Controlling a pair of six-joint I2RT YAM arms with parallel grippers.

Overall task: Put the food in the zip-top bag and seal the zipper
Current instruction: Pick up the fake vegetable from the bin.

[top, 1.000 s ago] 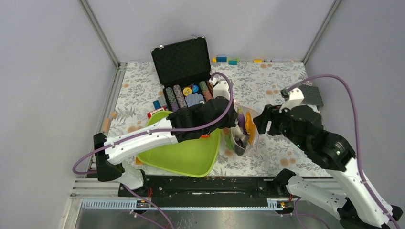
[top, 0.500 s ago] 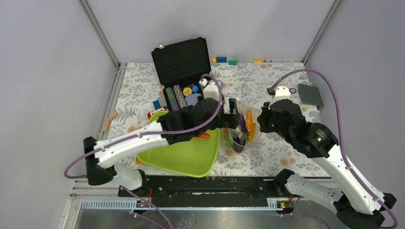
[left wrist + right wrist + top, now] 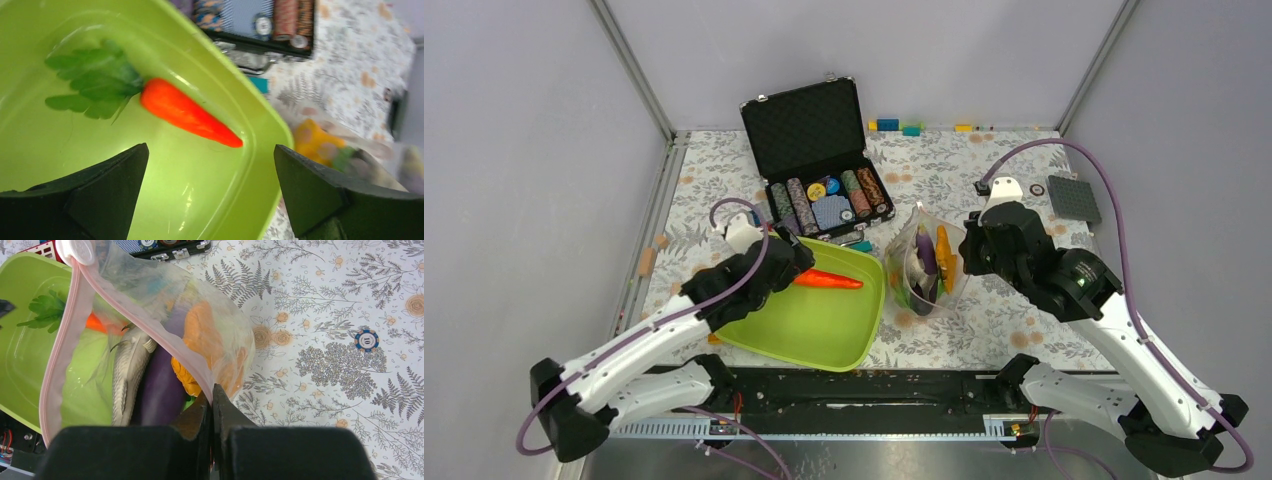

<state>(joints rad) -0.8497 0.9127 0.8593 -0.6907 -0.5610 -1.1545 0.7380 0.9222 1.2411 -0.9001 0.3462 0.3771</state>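
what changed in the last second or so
The left gripper pulled back from the mouth of the zip-top bag toward the left, and now hangs open over the carrot in the green tray. The right gripper closed on the bag's rim; bag, carrot and tray stayed put.

My fingers (image 3: 105,195) are matte black. The tray (image 3: 814,335) is lime green, and the carrot (image 3: 187,114) is bright orange with dark green leaves. The bag (image 3: 145,285) is clear — its zipper (image 3: 57,355) pale pink — with a grey fish (image 3: 127,372) and a purple eggplant (image 3: 162,387) showing through. The cloth (image 3: 320,405) is white with grey ferns and tan flowers; the case (image 3: 804,125) at its far edge is black.
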